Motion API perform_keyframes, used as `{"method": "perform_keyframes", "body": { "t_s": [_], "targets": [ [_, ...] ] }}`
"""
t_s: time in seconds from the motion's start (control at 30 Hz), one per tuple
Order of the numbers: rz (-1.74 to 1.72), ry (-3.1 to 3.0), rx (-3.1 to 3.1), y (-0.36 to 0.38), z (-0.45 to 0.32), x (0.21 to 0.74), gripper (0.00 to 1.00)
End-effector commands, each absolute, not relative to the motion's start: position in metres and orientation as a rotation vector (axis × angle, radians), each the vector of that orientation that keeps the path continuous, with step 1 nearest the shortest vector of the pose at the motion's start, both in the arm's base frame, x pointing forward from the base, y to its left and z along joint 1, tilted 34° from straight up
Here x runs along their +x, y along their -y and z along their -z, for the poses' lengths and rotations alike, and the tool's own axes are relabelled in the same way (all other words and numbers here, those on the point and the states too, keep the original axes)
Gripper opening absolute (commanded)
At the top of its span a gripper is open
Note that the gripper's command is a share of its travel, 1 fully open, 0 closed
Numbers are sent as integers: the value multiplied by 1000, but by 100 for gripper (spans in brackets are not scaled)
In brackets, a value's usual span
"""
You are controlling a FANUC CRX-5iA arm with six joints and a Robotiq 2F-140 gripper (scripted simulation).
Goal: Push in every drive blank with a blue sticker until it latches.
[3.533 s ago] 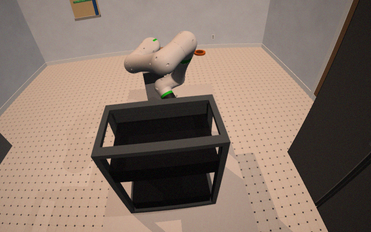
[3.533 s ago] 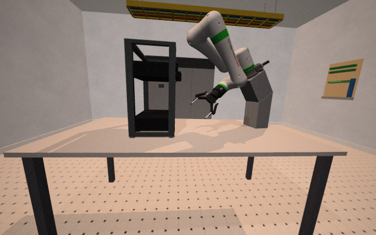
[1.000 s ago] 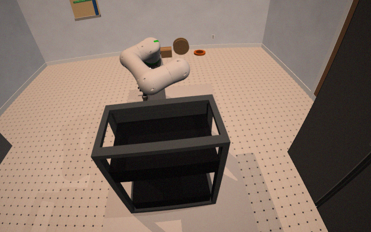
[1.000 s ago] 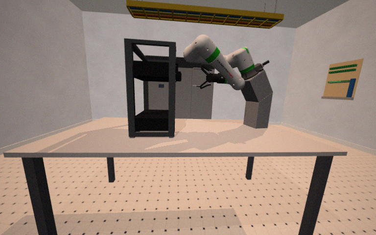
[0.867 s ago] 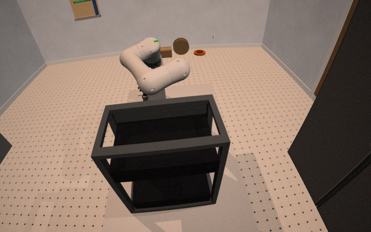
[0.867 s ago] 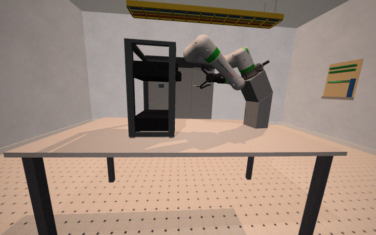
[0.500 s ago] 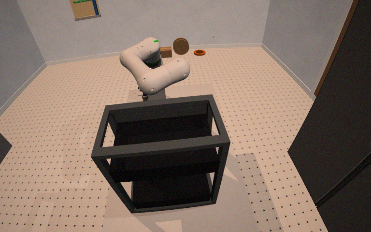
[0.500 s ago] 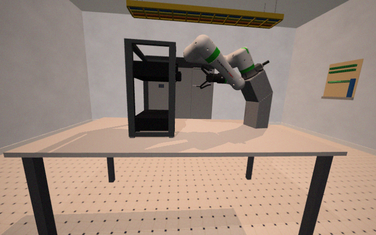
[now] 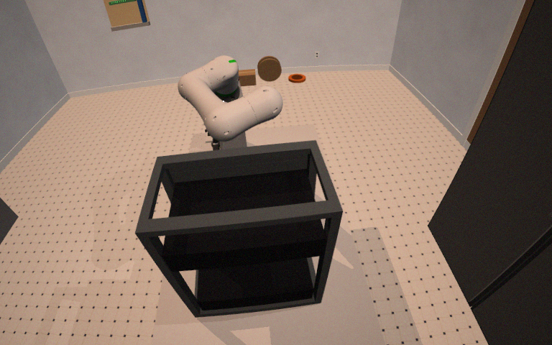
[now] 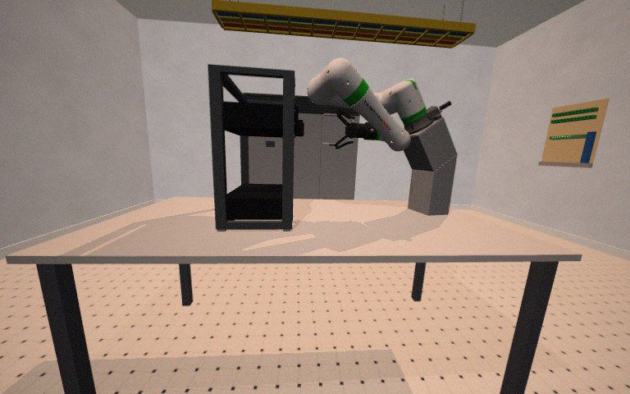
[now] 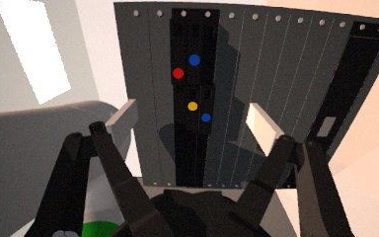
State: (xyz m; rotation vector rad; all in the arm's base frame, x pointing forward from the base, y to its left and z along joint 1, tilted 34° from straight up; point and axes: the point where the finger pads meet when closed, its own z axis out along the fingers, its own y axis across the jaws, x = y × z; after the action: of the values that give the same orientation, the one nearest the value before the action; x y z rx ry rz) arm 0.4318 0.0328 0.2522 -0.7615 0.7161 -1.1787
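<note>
The dark rack (image 10: 253, 146) stands on the table; it also shows in the top view (image 9: 238, 222). In the wrist view its front panel (image 11: 246, 94) faces me, rotated sideways. Several dark drive blanks sit in a column on it, marked by a blue sticker (image 11: 193, 59), a red sticker (image 11: 178, 73), a yellow sticker (image 11: 192, 106) and a second blue sticker (image 11: 205, 118). My gripper (image 11: 192, 111) is open and empty, a short way off the panel, with the stickered blanks between its fingers in view. In the exterior view the gripper (image 10: 340, 131) hovers right of the rack's upper shelf, apart from it.
The arm's grey pedestal (image 10: 431, 166) stands on the table to the right of the rack. Grey cabinets (image 10: 318, 156) stand behind the table. A dark slot (image 11: 354, 84) is at the panel's far side.
</note>
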Motion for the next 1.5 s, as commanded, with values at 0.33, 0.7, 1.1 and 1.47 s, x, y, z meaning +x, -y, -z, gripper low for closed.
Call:
{"method": "perform_keyframes", "body": {
  "t_s": [0.33,0.7,1.1,1.47],
  "targets": [
    [1179,-716,-762,-33,-252,432,100],
    [1180,-715,-761,-47,-253,435,100],
    [1180,-715,-761,-98,-254,447,100],
    [1180,-715,-761,-105,-255,449,100]
  ]
}}
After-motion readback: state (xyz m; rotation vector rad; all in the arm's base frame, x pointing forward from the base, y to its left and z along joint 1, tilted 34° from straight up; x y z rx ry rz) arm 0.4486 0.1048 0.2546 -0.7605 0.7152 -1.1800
